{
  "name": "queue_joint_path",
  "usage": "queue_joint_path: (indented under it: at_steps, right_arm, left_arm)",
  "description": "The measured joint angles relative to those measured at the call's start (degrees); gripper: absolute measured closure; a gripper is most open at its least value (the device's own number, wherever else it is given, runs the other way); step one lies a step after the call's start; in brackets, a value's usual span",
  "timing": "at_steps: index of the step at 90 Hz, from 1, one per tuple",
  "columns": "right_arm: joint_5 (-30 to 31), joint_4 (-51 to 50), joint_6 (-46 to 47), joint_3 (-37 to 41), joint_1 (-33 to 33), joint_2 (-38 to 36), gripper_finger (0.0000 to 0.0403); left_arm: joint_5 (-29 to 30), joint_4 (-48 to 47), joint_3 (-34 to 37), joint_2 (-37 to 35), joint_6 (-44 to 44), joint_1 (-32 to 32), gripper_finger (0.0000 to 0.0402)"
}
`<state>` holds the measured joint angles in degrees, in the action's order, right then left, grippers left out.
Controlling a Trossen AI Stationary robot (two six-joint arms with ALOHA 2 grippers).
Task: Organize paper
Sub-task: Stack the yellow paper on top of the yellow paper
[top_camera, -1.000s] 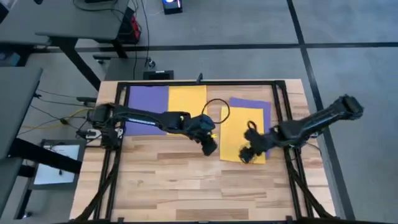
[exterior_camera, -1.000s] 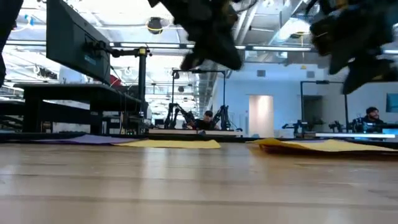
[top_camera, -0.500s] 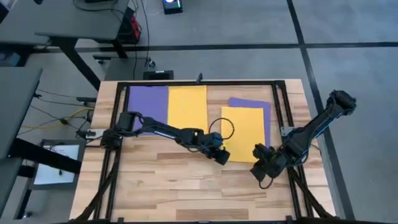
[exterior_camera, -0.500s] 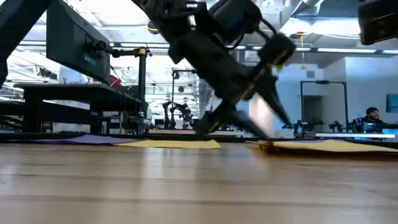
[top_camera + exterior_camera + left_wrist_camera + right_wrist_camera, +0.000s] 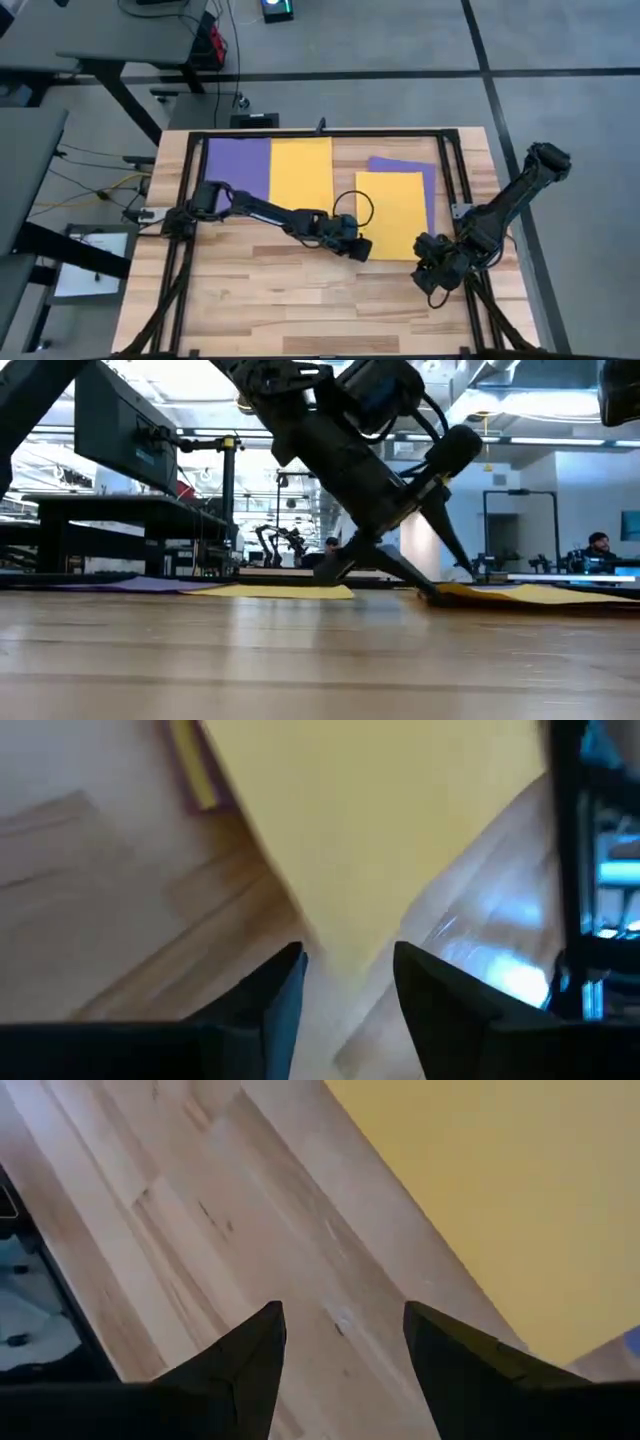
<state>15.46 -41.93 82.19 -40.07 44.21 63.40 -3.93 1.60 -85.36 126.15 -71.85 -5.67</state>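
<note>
Left gripper [image 5: 358, 247] sat low on the table, its two dark fingers spread a little apart and empty, straddling the near left corner of the loose yellow rectangular paper sheet [image 5: 391, 214]. In the left wrist view that corner pointed into the gap between the fingers [image 5: 270, 1000]; no contact could be confirmed. Judged purpose: a low, flat approach to get at the thin sheet's edge, since a flat sheet gives nothing to pinch from above.

That yellow sheet lay askew over a purple rectangular paper sheet [image 5: 425, 175], which showed only along its far and right edges. In the low view the stack's near edge stood slightly off the wood.

Right gripper [image 5: 430, 277] hung just off the yellow sheet's near right corner, fingers parted and empty over bare wood; probably positioned to steady or catch that side.

Toward the far left of the light wooden slatted table [image 5: 300, 300], a second purple sheet [image 5: 238, 172] and a second yellow sheet [image 5: 301, 175] lay flat, side by side and edges touching, apparently already placed.
</note>
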Motion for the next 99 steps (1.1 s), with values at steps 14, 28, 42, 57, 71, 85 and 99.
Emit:
queue_joint_path:
  at_steps: [14,28,42,57,71,85,99]
  right_arm:
    - [0.1,0.2,0.0,0.0,-0.5,0.0,0.0209]
    - [0.1,0.4,0.3,0.0,-0.4,0.0,0.0209]
    - [0.1,0.3,0.3,0.0,-0.5,0.0,0.0209]
    - [0.7,0.1,-0.2,0.0,-1.1,0.0,0.0209]
    - [1.1,0.0,-1.2,0.0,-1.8,0.0,0.0209]
    - [2.5,0.8,-2.7,0.0,-3.7,0.0,0.0209]
    - [2.7,1.5,-3.4,0.0,-8.7,0.0,0.0209]
  left_arm:
    - [0.4,2.4,0.0,1.5,-2.2,-0.1,0.0262]
    - [5.8,2.3,0.0,1.5,-2.1,-0.1,0.0267]
    - [6.2,2.9,0.0,1.5,0.5,0.3,0.0346]
    - [2.5,0.0,0.0,1.1,5.2,0.3,0.0398]
    - [0.5,-14.2,0.0,-5.9,10.3,0.1,0.0401]
    - [7.3,-35.1,-0.1,-16.6,16.6,0.9,0.0401]
    - [16.0,-49.2,1.5,-24.9,21.2,5.5,0.0401]
